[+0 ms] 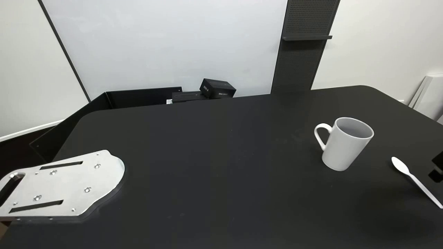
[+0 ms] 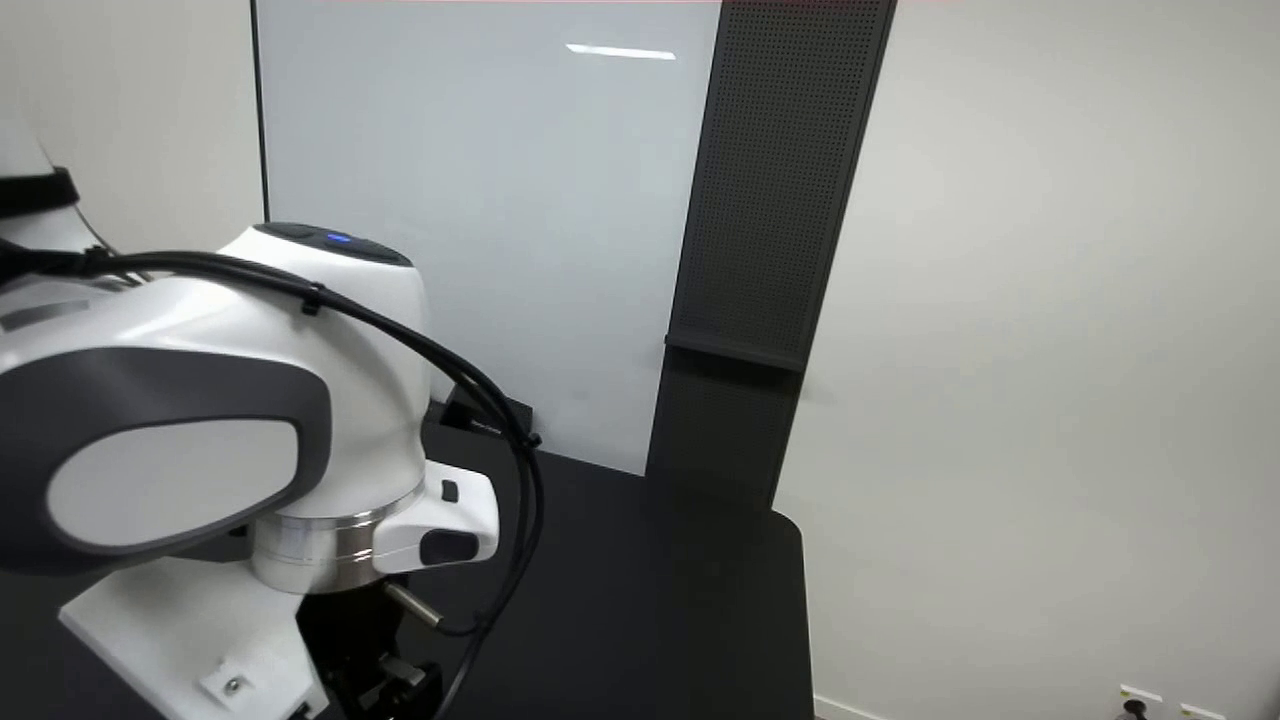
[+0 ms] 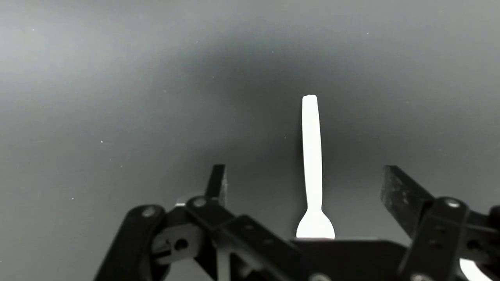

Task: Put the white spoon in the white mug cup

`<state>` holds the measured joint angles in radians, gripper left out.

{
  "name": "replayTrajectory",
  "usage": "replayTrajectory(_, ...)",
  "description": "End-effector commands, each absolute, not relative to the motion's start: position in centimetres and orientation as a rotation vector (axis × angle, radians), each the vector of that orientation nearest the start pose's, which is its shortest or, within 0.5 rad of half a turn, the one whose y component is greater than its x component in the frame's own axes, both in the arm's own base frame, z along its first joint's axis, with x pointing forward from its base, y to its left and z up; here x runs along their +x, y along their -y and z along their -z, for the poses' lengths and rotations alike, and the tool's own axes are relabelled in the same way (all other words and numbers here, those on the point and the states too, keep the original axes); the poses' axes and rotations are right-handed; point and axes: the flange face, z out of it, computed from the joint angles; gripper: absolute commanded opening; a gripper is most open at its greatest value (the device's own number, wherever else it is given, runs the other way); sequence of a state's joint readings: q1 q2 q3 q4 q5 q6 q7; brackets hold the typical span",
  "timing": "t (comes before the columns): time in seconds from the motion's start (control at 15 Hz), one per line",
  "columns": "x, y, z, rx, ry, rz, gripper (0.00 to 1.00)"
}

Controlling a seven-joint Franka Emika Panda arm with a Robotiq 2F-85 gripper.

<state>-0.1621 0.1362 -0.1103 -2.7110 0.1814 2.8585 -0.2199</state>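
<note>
The white spoon (image 1: 403, 168) lies flat on the black table at the right of an exterior view. In the wrist view the spoon (image 3: 312, 156) runs up and down the picture, handle end up. Part of its bowl is hidden behind the gripper body. My gripper (image 3: 304, 175) is open, with one finger on each side of the spoon, apart from it and holding nothing. One dark fingertip (image 1: 436, 169) shows at the right edge of an exterior view. The white mug cup (image 1: 341, 148) stands upright beside the spoon, its handle facing away from it.
A flat silvery-white plate with holes and slots (image 1: 69, 183) lies at the table's left edge. Black boxes (image 1: 217, 89) sit behind the table's far edge. The white arm (image 2: 340, 400) with loose black cables fills the left of an exterior view. A dark perforated column (image 1: 301, 62) stands behind.
</note>
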Motion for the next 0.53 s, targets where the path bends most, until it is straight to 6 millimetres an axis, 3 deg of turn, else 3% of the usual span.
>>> replayTrajectory(0.0,38.4,10.9,-17.6,-3.092,-0.343,0.085,1.00)
replayTrajectory(0.47,38.5,9.8,-16.2,-3.115,-0.302,0.136,1.00)
